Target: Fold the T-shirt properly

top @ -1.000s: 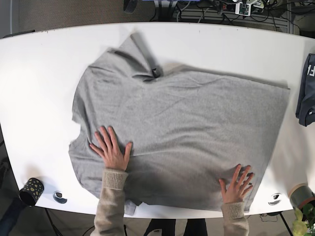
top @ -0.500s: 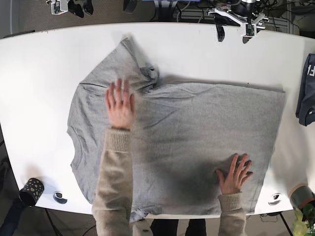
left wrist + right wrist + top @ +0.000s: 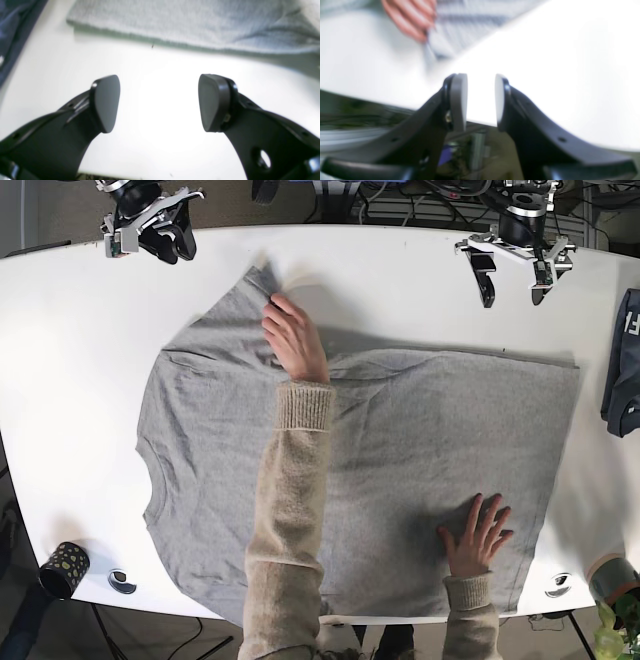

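Note:
A grey T-shirt (image 3: 380,450) lies spread flat on the white table (image 3: 70,380). A person's hand (image 3: 295,335) presses its far sleeve, and the other hand (image 3: 478,535) presses the near right hem. My left gripper (image 3: 512,280) hovers over the table's far edge, beyond the shirt, jaws part open and empty. In the left wrist view (image 3: 158,102) the shirt's edge (image 3: 187,22) lies ahead of it. My right gripper (image 3: 160,235) is at the far left corner. In the right wrist view (image 3: 480,100) its jaws stand a narrow gap apart, empty, with the hand (image 3: 412,17) blurred ahead.
A dark blue garment (image 3: 622,365) lies at the table's right edge, also in the left wrist view (image 3: 15,30). A black dotted cup (image 3: 64,568) and a small roll (image 3: 122,581) sit at the near left corner. Another roll (image 3: 558,585) and a cup (image 3: 610,575) sit near right.
The person's hand moved from the shirt's middle up to the far sleeve and flattened it. Both grippers came into view at the far edge and moved forward and a little up.

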